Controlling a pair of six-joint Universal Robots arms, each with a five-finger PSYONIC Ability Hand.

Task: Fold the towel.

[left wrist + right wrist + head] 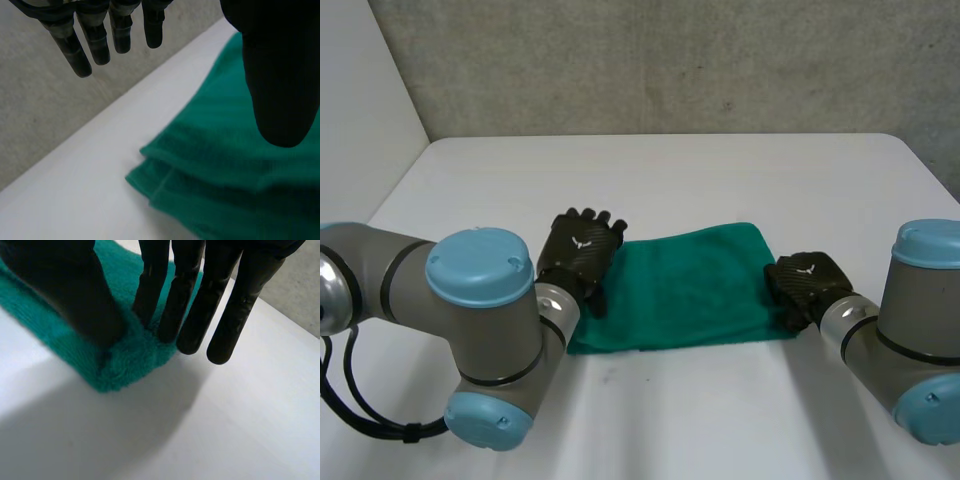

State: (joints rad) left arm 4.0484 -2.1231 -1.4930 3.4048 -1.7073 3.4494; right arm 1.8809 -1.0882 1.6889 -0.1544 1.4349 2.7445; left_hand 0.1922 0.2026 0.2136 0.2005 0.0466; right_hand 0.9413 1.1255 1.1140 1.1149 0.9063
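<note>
Green folded towel (pixel 685 285) lies on white table (pixel 720 180); left hand (pixel 580 245) fingers straight, holding nothing; right hand (pixel 808 285) pinches its right corner.

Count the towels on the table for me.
1. The green towel lies on the white table between the hands: the left hand is open at its left edge, the right hand pinches its right end. Its folded layers could hide another.

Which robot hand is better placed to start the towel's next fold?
Right. The right robot hand pinches a bunched corner of the towel between thumb and fingers, so it could probably lift at once. The left robot hand hangs open over the opposite edge, gripping nothing.
</note>
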